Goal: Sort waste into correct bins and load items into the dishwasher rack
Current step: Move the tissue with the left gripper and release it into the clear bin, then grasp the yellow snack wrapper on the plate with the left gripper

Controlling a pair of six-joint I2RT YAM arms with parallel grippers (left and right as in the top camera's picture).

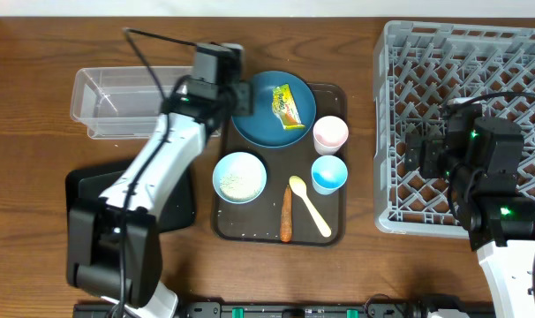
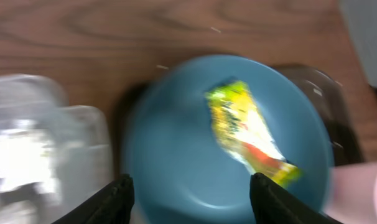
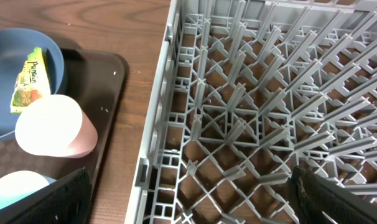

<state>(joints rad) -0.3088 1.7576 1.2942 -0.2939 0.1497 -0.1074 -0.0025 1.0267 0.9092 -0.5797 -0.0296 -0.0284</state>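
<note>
Left arm (image 1: 162,150) first: stretched diagonally from the near left edge of the surface to the far left corner of the dark brown serving tray (image 1: 338,237), wrist end hanging over the left rim of the dark blue plate (image 1: 259,124). Left jaws apart, clamped on nothing, black fingertips (image 2: 117,199) framing the plate's hollow in the wrist view. Yellow-green snack wrapper (image 1: 287,106) lying loose on the plate, a little right of centre.

Right arm (image 1: 493,194): rising from the near right corner of the surface, bent over the near half of the grey dishwasher rack (image 1: 426,79), wrist turned toward the serving tray. Right jaws spread wide, empty, above the pegs (only the tips showing, in the wrist view's lower corners).

Elsewhere on the serving tray: light blue bowl (image 1: 240,177) by the left edge, pink cup (image 1: 330,134) and light blue cup (image 1: 329,174) along the right edge, orange carrot (image 1: 286,216) just beside the pale yellow spoon (image 1: 310,208) toward the near edge. Clear tub (image 1: 117,102) toward the far left of the surface.

Hard to make out: left wrist view smeared by blur, the tub there only a pale glare. Black tray (image 1: 82,185) at the near left edge largely covered by the left arm. Bowl's contents pale and speckled, impossible to name. Plate and light blue cup cut off by the frame in the right wrist view.
</note>
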